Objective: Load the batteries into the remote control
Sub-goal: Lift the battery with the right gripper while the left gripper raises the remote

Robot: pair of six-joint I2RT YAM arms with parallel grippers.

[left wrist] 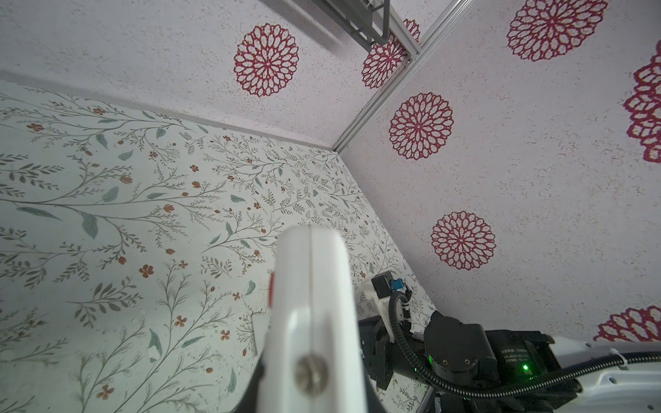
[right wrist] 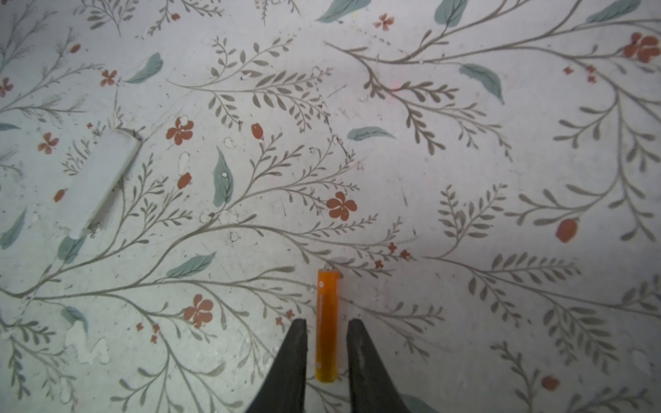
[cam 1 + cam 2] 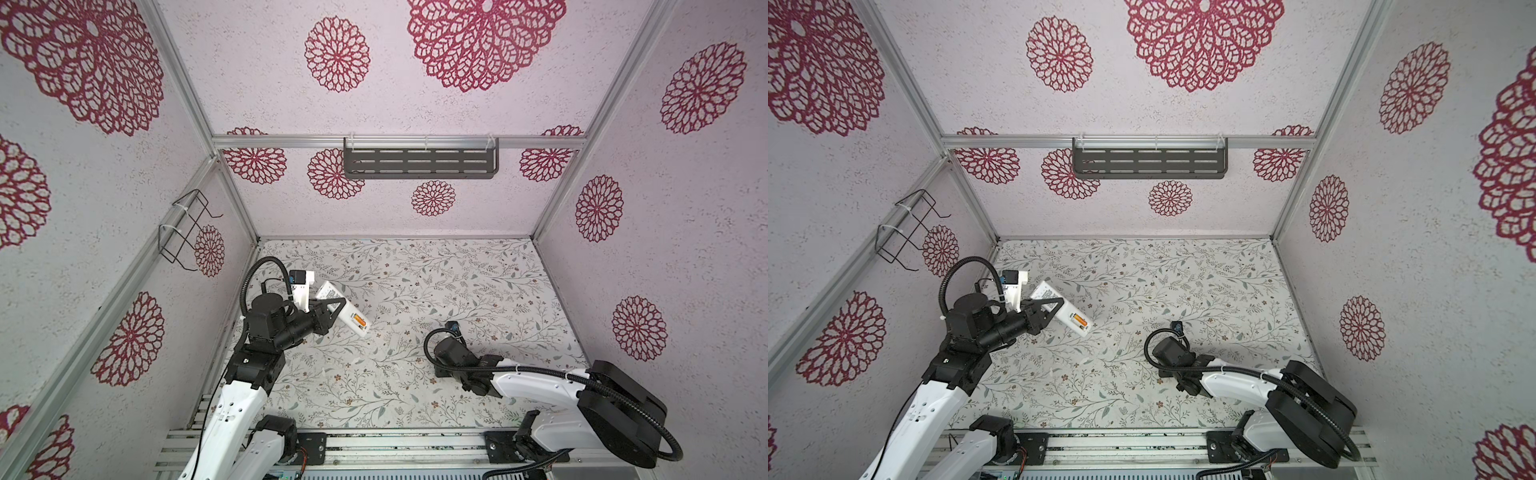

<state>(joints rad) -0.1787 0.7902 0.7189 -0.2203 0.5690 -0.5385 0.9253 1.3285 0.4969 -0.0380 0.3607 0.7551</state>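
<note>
Remote control (image 3: 347,312) with one battery (image 3: 360,321) inside

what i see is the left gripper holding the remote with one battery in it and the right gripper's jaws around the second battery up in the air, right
Not in the air: the right wrist view shows the second battery lying on the table, between the open jaws of the right gripper. The left gripper does hold the remote with one battery in it.
</note>
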